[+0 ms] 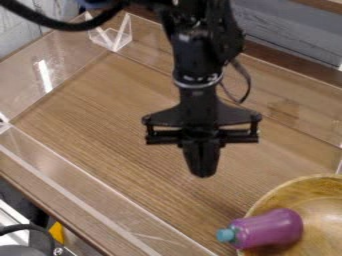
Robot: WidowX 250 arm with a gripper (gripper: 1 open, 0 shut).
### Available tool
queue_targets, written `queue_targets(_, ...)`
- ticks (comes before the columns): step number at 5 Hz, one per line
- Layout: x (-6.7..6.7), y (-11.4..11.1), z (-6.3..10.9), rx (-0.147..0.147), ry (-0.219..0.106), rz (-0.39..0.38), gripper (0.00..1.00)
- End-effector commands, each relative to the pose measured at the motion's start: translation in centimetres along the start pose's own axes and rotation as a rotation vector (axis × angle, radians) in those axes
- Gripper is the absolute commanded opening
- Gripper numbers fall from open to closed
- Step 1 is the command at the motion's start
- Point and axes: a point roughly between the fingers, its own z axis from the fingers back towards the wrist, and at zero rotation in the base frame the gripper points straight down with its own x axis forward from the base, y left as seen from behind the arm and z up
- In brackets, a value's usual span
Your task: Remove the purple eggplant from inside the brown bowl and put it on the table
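Black and pinched fully closed, the hand [201,166] points straight down over bare wood with its two fingers pressed together into one dark tip. It holds nothing and touches nothing; the tip hangs clear above the desk [94,120]. A short black crossbar sits just above the fingers, and the arm [198,50] rises from it toward 12 o'clock, out of the top of the view.

From the hand, the eggplant [267,227] lies at about 5 o'clock, well apart from the fingertips. It is glossy purple with a teal cap at its left end, lying on its side across the near rim of the bowl [314,200], cap pointing outward over the edge. The bowl sits at the lower right corner, partly cut off by the frame. Clear acrylic walls [60,60] edge the desk at left and rear.
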Motion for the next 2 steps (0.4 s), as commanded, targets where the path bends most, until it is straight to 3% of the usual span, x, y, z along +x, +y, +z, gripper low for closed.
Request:
queue_targets(1,0.75,-0.62,1.12,-0.037,-0.047,-0.033,0.00)
queue_targets(2,1.10,-0.28,1.10,-0.037,-0.054,-0.051,0.00)
